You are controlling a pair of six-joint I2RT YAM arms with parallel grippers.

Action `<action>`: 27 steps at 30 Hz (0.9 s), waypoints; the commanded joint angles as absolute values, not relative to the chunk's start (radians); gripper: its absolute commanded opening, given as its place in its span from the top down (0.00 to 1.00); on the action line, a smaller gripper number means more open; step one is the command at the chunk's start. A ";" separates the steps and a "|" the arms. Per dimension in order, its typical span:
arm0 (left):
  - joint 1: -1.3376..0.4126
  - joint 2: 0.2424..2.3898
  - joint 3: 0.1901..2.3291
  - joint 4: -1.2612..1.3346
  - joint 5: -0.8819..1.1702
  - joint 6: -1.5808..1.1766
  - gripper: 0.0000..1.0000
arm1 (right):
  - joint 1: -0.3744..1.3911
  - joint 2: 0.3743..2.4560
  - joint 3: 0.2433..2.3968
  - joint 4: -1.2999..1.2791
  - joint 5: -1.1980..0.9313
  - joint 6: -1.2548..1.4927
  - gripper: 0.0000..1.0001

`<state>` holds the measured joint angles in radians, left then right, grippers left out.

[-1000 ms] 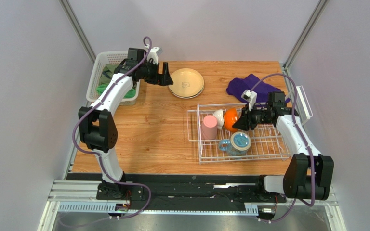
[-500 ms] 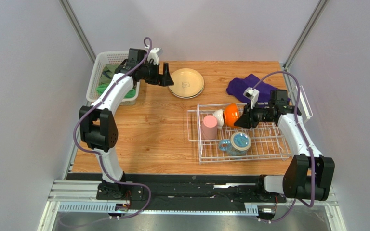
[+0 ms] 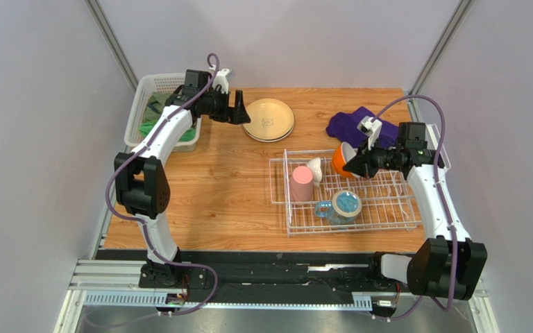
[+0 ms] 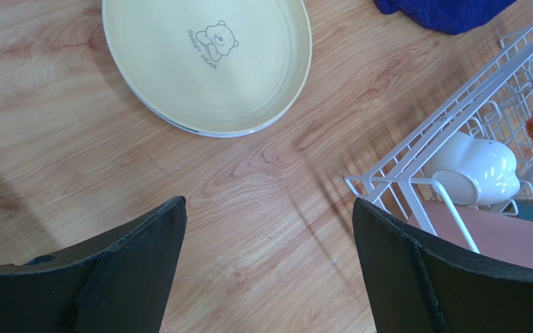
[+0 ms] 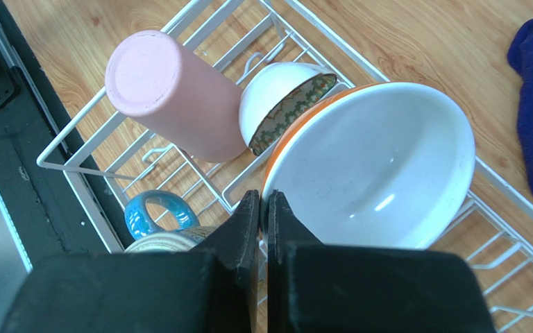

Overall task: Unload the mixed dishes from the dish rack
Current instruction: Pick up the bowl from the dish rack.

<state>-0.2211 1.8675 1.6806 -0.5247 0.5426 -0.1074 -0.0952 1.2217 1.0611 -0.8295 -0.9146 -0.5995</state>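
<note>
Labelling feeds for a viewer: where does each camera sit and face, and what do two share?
Top: above and behind the bases, facing down at the table; both arms show.
Left wrist: on the left arm, facing down at the plates and rack corner; open left claw shows.
Right wrist: on the right arm, facing down into the rack; right claw pinches the orange bowl.
Shared: both wrists see the white bowl and pink cup.

White wire dish rack (image 3: 387, 205) on wooden worktop (image 3: 214, 187), R half. In rack: pink tumbler (image 3: 301, 184) at L end; small white patterned bowl (image 3: 314, 168) just behind it; blue-handled mug (image 3: 344, 205) front-centre; round orange bowl (image 3: 341, 159) at rear rail, R of small bowl. Stacked cream round plates (image 3: 269, 119) behind-L of rack. Purple cloth (image 3: 356, 126) behind rack. White mesh basket (image 3: 153, 87) far L corner.
</note>
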 commanded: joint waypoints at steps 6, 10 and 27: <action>-0.222 1.773 1.677 -0.485 0.574 -0.029 0.04 | -0.094 1.146 1.124 -0.828 -0.902 -0.612 1.00; -0.224 1.758 1.680 -0.485 0.618 -0.023 0.04 | -0.091 1.141 1.132 -0.842 -0.876 -0.609 1.00; -0.376 1.673 1.796 -0.715 0.604 0.144 0.06 | 0.260 1.051 1.229 -0.844 -0.427 -0.618 1.00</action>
<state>-0.3668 1.6978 1.7126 -0.6250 0.6144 0.1452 0.1471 1.0893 1.1809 -0.8814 -0.5961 -0.5961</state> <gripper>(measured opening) 0.942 0.025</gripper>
